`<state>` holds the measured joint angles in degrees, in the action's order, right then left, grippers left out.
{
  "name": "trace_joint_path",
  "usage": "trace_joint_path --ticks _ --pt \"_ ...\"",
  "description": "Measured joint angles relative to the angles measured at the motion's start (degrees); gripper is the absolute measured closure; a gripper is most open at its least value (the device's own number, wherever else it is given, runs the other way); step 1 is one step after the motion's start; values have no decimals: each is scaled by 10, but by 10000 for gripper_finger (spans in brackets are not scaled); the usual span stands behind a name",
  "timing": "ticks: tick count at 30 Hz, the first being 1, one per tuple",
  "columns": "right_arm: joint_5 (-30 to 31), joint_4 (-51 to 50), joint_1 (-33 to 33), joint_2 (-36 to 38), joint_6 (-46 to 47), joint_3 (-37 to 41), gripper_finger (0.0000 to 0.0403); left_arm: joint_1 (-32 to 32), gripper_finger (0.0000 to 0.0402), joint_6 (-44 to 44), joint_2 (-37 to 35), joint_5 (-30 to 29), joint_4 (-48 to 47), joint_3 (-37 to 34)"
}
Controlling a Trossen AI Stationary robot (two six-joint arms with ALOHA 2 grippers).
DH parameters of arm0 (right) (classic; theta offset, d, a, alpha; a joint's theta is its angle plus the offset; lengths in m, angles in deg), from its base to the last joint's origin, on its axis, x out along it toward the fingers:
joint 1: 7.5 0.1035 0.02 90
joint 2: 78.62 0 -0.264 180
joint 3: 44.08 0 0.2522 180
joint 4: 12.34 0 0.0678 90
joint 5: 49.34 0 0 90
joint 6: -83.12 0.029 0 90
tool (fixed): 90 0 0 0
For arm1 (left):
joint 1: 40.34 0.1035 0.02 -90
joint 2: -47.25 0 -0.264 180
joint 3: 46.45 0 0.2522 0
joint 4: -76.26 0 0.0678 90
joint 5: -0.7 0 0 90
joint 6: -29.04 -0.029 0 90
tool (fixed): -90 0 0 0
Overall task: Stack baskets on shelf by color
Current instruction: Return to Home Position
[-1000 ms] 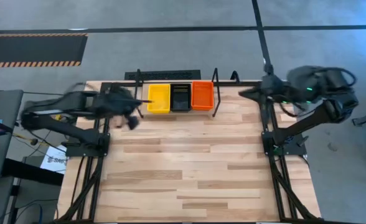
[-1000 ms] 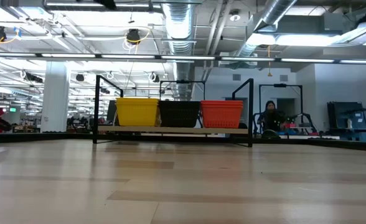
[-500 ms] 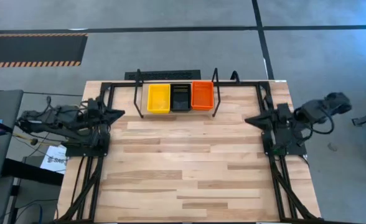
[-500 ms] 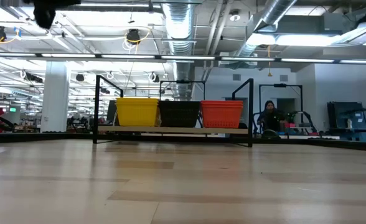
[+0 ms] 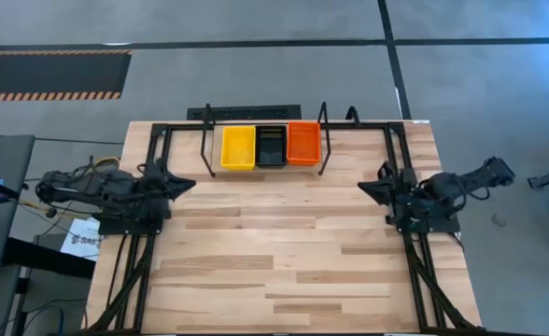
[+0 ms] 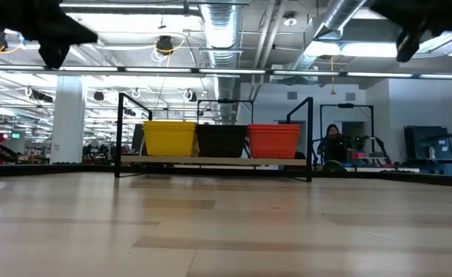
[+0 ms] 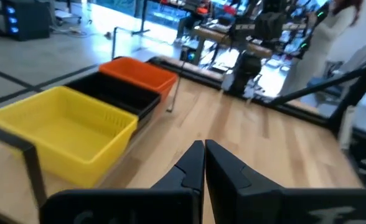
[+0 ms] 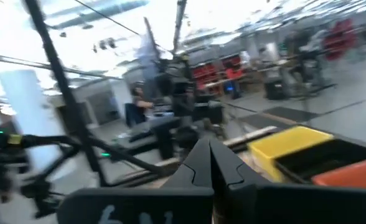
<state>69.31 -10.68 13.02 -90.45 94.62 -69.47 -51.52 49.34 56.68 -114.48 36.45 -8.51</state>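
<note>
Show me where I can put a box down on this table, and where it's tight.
The plank table is bare from the shelf forward to the near edge, between the left claw and right claw, both shut at the sides. Crowded: that shelf, filled end to end by yellow baskets, black baskets and red-orange baskets.

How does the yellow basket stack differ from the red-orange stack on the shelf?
The yellow stack sits at the left end of the shelf, nearest the left gripper; the red-orange stack sits at the right end, nearest the right gripper. Both match in height and flank the black stack.
</note>
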Motion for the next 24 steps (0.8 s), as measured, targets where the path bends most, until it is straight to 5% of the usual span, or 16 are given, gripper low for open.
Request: trace_joint_path --ticks 9,17,24 --pt "-21 -164 -123 -9 -1 7 402 22 401 17 -6 -3 10 -46" --pt "-129 -169 -181 -9 -30 7 402 23 401 -51 -6 3 178 -115" --pt "-148 -147 -192 -9 -30 10 402 23 401 8 -6 22 261 -200"
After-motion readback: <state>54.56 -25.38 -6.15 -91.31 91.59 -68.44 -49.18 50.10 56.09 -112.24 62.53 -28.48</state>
